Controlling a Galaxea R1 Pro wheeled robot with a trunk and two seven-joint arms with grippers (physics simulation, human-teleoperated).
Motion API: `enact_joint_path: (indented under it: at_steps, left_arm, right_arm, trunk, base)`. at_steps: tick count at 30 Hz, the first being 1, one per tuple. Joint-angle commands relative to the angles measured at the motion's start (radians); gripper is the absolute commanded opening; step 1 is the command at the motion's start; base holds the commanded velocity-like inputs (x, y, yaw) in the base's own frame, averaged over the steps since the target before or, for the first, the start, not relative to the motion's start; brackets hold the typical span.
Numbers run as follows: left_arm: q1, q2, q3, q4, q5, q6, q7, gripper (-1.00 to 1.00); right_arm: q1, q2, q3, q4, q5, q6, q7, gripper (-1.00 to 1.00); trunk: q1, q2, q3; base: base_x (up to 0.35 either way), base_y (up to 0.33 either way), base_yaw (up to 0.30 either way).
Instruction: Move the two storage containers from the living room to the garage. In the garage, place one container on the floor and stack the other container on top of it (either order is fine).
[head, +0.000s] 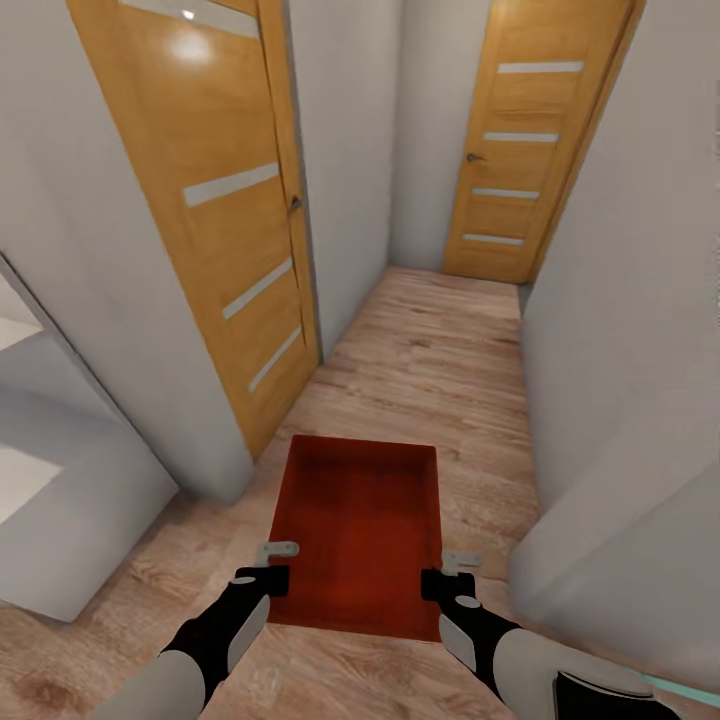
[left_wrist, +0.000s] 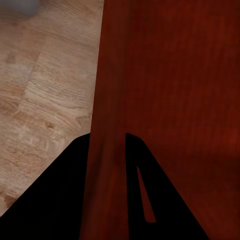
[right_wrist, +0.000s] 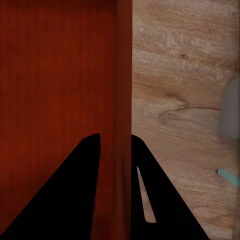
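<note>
An orange-red open-top storage container (head: 357, 530) is held level above the wood-plank floor, in front of me in a narrow hallway. My left gripper (head: 272, 562) is shut on its left wall, and the left wrist view shows that wall (left_wrist: 107, 150) clamped between the two dark fingers (left_wrist: 75, 190). At the opposite side my right gripper (head: 452, 572) is shut on the right wall (right_wrist: 122, 150), one finger inside the bin and one outside. The bin's inside (right_wrist: 55, 75) holds nothing.
Pale grey walls close in on both sides. A wooden door (head: 215, 210) with pale slats stands at the left, another door (head: 525, 150) closes the hallway's far end. Light wood-plank floor (head: 440, 350) runs ahead between them. A white block (head: 60, 500) sits at the left.
</note>
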Motion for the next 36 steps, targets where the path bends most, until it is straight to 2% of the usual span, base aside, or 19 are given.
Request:
enact_joint_path:
  at_steps: [1,25,36]
  left_arm:
    - [-0.001,0.038,0.015,-0.038,-0.002,-0.014,0.014,-1.0]
    - [-0.001,0.038,0.015,-0.038,-0.002,-0.014,0.014,-1.0]
    - [-0.001,0.038,0.015,-0.038,-0.002,-0.014,0.014,-1.0]
  right_arm:
    - [0.0,-0.001,0.022,0.019,-0.013,0.0,-0.002,-1.0]
    - [0.0,-0.001,0.022,0.019,-0.013,0.0,-0.003,-1.0]
    - [0.0,-0.001,0.022,0.019,-0.013,0.0,-0.003,-1.0]
  trunk:
    - [0.001,-0.001,-0.001]
    - [0.001,-0.001,-0.001]
    - [0.001,-0.001,-0.001]
  base:
    - [0.32,0.0,-0.199]
    - [0.32,0.0,-0.167]
    - [0.32,0.0,-0.029]
